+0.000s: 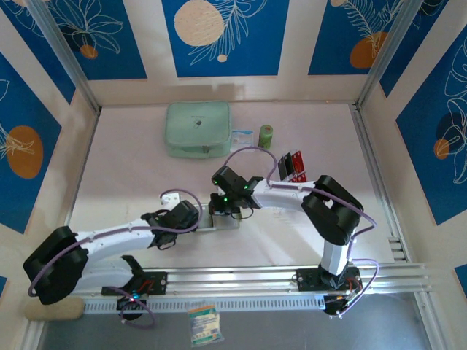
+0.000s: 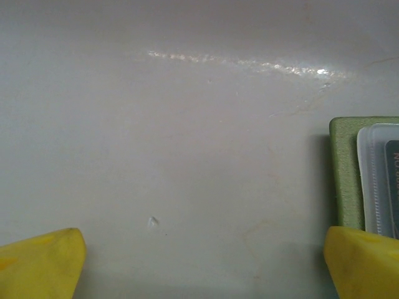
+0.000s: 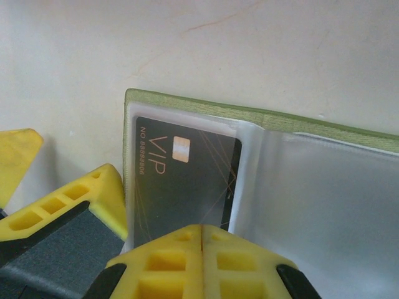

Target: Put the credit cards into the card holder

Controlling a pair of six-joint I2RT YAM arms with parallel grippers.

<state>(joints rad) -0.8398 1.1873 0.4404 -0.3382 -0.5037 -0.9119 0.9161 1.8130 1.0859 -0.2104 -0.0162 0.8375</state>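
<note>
Handling: credit cards (image 1: 293, 166) likely thin, stiff, slick, so pinch one by its short edge | black card (image 3: 181, 180) sits sleeved in card holder (image 3: 187, 103) on counter (image 2: 187, 156) | right gripper (image 3: 202, 235) closed, nothing seen between its tips, at the sleeve | left gripper (image 2: 202, 246) open, beside holder
</note>
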